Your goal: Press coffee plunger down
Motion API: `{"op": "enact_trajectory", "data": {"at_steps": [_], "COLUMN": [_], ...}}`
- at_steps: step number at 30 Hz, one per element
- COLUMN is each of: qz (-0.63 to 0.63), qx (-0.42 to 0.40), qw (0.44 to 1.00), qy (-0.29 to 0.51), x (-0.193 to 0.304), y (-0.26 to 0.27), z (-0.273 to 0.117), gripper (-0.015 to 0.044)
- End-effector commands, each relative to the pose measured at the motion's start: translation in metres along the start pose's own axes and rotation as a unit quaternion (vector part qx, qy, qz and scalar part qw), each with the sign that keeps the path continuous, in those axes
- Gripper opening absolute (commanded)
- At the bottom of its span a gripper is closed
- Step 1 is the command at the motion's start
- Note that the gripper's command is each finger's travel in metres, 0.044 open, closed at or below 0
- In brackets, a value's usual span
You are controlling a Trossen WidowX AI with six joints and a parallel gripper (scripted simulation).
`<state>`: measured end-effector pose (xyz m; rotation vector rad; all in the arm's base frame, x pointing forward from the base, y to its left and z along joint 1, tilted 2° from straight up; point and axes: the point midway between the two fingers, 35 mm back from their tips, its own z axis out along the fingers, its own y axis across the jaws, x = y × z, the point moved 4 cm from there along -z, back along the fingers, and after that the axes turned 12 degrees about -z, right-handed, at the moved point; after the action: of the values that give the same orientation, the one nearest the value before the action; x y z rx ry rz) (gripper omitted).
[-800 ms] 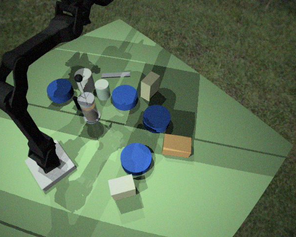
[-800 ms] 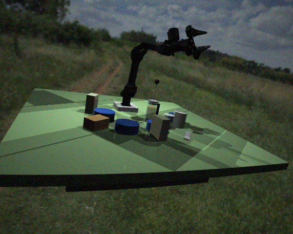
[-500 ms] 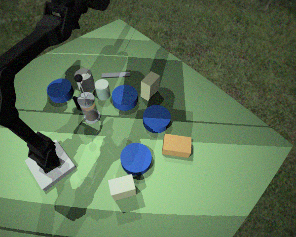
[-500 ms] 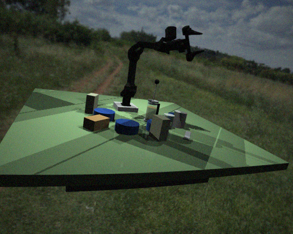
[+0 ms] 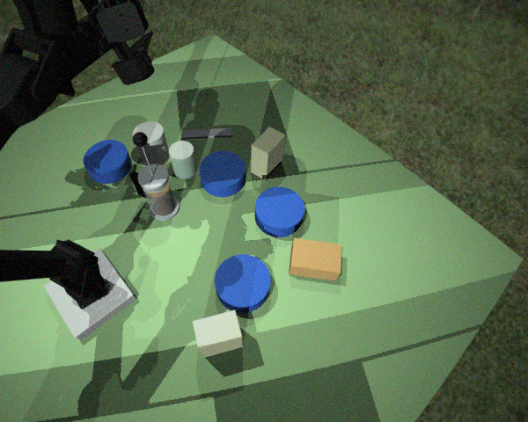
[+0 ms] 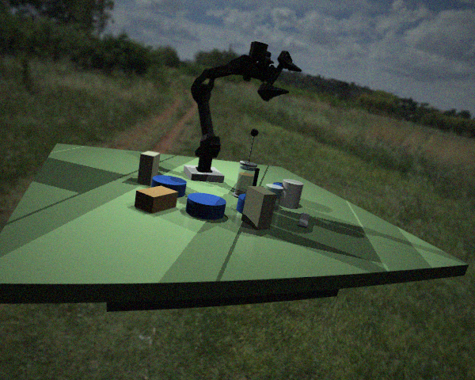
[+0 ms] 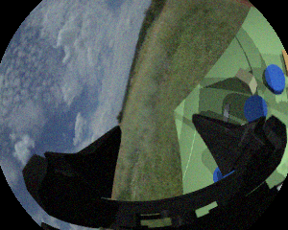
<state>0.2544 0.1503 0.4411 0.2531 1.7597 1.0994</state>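
The gripper (image 6: 279, 79) hung high in the air, wide apart and holding nothing.

The coffee press (image 5: 158, 191) stood upright on the green table (image 5: 392, 227), between a blue disc (image 5: 106, 160) and another blue disc (image 5: 222, 172), with a gray can (image 5: 150, 141) and a pale can (image 5: 181, 158) just behind it. Its round black knob (image 6: 254, 131) sat at the top of a thin rod, well above the lid, so the plunger looked not yet pushed down. The gripper was well above the knob and off to one side. To do this step well, I think the arm should come over until it is right above the knob, then go straight down. A push from the side could tip the press or slide it into the cans. Going slowly would help keep the thin rod straight.
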Motion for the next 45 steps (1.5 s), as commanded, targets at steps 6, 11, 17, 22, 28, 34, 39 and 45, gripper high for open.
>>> {"op": "enact_trajectory", "data": {"at_steps": [6, 11, 17, 22, 28, 34, 39, 45], "qz": [-0.359, -0.485, -0.491, -0.491, -0.492, -0.492, -0.492, -0.492], "qx": [0.132, 0.156, 0.156, 0.154, 0.153, 0.153, 0.153, 0.152], "qw": [0.918, 0.845, 0.841, 0.841, 0.841, 0.841, 0.841, 0.841], "qy": [0.103, 0.163, 0.166, 0.166, 0.167, 0.166, 0.166, 0.166], "x": [0.048, 0.066, 0.079, 0.103, 0.104, 0.105, 0.106, 0.107], "y": [-0.063, -0.088, -0.105, -0.135, -0.136, -0.139, -0.142, -0.146], "z": [-0.087, -0.121, -0.119, -0.113, -0.11, -0.102, -0.095, -0.086], "gripper": [0.044, 0.044, 0.044, 0.044, 0.044, 0.044, 0.044, 0.044]}}
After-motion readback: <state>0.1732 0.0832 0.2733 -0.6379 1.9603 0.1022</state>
